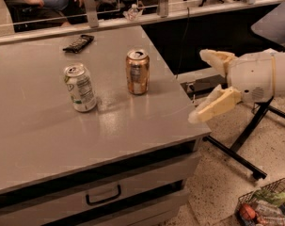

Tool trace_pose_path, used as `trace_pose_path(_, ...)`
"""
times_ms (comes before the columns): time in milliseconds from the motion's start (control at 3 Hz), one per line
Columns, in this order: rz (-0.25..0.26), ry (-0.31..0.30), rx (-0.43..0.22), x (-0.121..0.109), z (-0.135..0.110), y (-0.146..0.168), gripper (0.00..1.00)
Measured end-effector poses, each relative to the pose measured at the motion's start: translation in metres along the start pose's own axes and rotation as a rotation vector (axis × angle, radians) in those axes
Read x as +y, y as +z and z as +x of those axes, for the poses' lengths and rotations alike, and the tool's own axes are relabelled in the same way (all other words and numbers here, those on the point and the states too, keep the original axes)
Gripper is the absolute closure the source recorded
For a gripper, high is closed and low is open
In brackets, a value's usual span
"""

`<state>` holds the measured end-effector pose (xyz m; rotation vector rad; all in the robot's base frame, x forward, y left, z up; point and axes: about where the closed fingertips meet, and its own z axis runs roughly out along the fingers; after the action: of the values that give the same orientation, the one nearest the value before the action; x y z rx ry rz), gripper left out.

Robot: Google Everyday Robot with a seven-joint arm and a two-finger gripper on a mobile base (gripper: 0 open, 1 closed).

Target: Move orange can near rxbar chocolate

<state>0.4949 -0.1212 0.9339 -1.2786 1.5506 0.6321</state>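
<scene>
In the camera view, the claw (198,87) is in the air to the right of the bench (48,135), past its right edge, and its two pale fingers (216,105) are spread wide with nothing between them. The orange can (138,72) stands upright on the bench near this right edge. The rxbar chocolate (78,43) lies flat at the back, well apart from it. A white and green can (80,88) stands left of the orange can
</scene>
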Motion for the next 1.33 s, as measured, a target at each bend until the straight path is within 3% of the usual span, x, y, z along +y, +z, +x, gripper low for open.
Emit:
trace_pose_path(667,0.1,0.018,-0.12,-0.032,0.009,0.043,0.0)
trace_pose_path(1333,0.089,0.06,-0.162,-0.047,0.02,0.09,0.0)
